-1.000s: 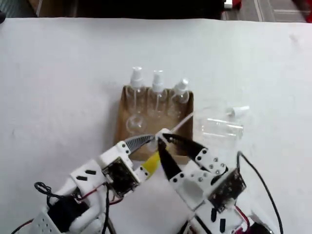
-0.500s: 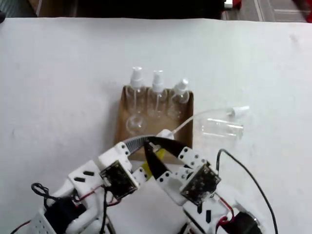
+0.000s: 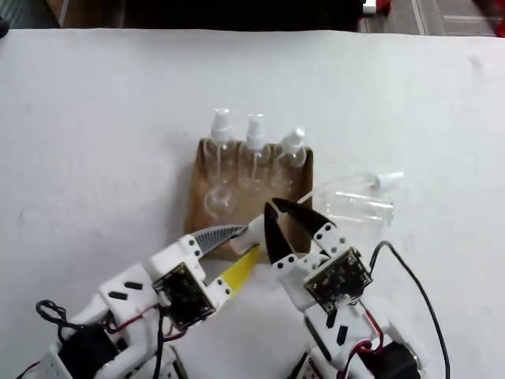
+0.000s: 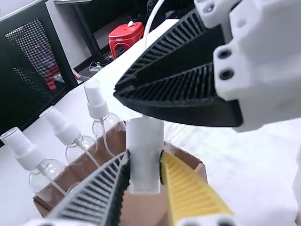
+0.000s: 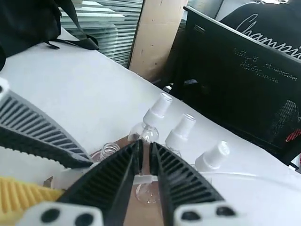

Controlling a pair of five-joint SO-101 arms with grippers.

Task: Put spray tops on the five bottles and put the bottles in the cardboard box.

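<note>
White table (image 3: pixel 95 118), red object (image 4: pixel 126 36), black chair (image 5: pixel 225 84)

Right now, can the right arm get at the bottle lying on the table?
Probably yes. The lying bottle rests on bare table right of the cardboard box, near the right claw, nothing between. But that claw is at the tube of the spray top the left claw holds.
</note>
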